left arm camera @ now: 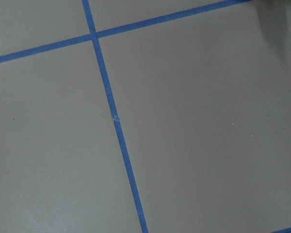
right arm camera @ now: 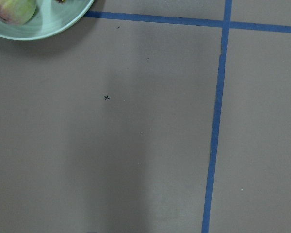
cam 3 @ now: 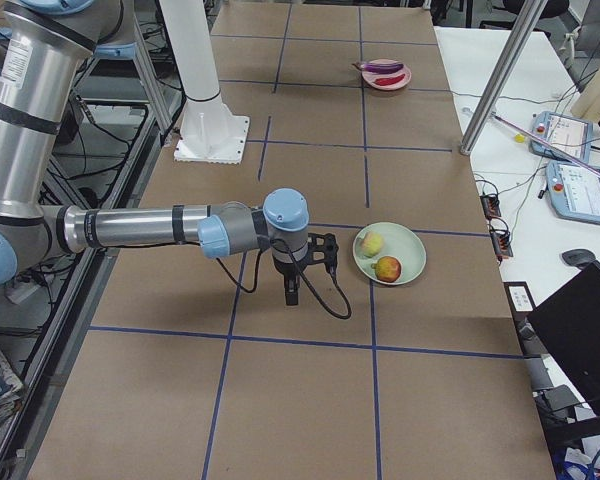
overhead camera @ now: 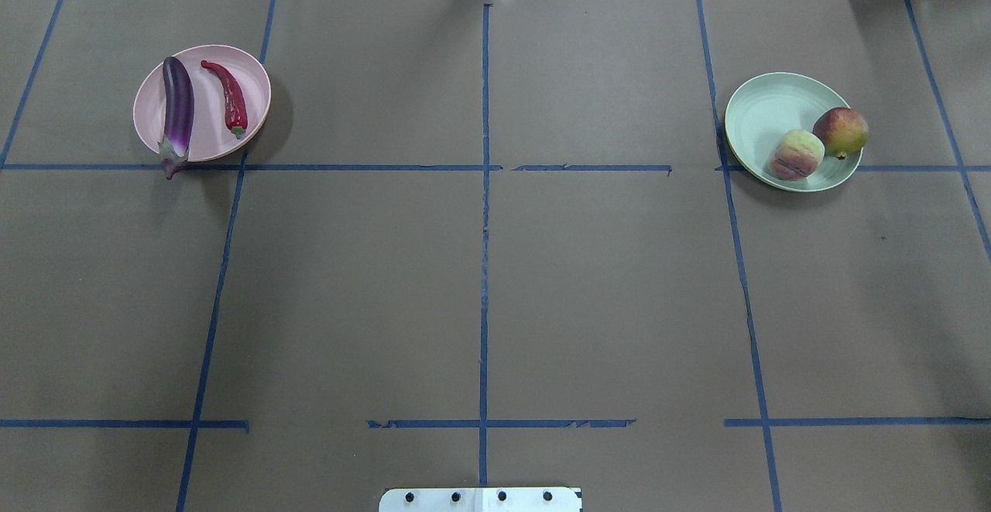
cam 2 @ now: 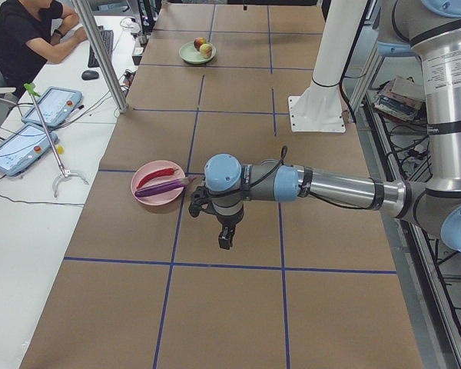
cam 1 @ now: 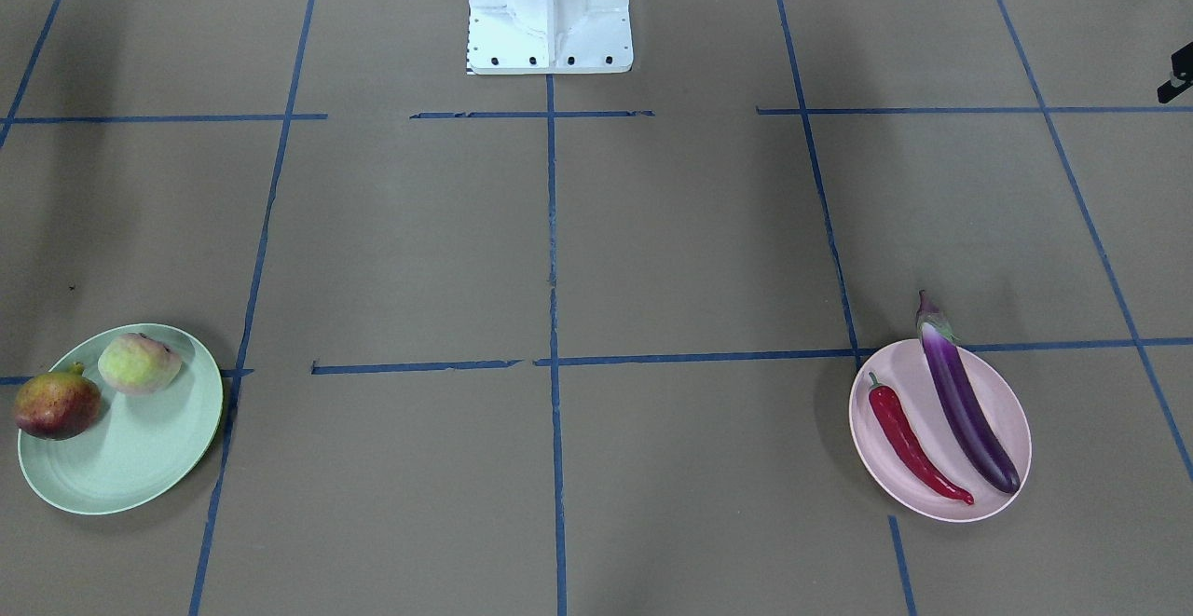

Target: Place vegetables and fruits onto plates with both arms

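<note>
The purple eggplant (cam 1: 965,406) and the red chili pepper (cam 1: 909,439) lie side by side on the pink plate (cam 1: 1002,402); the eggplant's stem end hangs over the rim (overhead camera: 172,162). The pomegranate-like fruit (cam 1: 56,403) and the peach (cam 1: 140,363) sit on the mint green plate (cam 1: 140,458). My left gripper (cam 2: 226,238) hangs above bare table to the side of the pink plate (cam 2: 150,192). My right gripper (cam 3: 291,293) hangs above bare table beside the green plate (cam 3: 410,250). Both show only in side views, so I cannot tell open or shut. Neither holds anything that I can see.
The white base block (cam 1: 550,10) stands at the robot's edge of the table. Blue tape lines cross the brown paper. A metal pole (cam 2: 100,54) and an operator's desk with tablets (cam 2: 31,123) flank the far long side. An operator (cam 2: 27,34) sits there.
</note>
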Controlling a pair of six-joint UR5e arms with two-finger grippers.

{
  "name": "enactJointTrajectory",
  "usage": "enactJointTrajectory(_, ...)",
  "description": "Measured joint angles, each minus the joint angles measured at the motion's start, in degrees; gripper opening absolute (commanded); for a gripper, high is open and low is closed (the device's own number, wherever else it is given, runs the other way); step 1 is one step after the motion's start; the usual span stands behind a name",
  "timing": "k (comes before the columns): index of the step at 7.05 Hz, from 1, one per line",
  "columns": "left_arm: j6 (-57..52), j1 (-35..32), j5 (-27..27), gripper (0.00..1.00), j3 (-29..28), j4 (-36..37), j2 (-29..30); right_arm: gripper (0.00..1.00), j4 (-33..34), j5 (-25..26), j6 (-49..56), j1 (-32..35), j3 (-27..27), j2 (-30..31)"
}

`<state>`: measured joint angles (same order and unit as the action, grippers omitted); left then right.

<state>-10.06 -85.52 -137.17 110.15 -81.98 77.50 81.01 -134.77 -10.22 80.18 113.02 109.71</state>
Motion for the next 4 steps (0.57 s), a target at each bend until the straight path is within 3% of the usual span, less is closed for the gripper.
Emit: enactJointTrajectory(4, 0.13, 0.00, 0.02, 1.00, -2.42, -0.11, 0.37, 1.00, 9.90, 0.16, 11.45, 5.75, 1.44, -0.59)
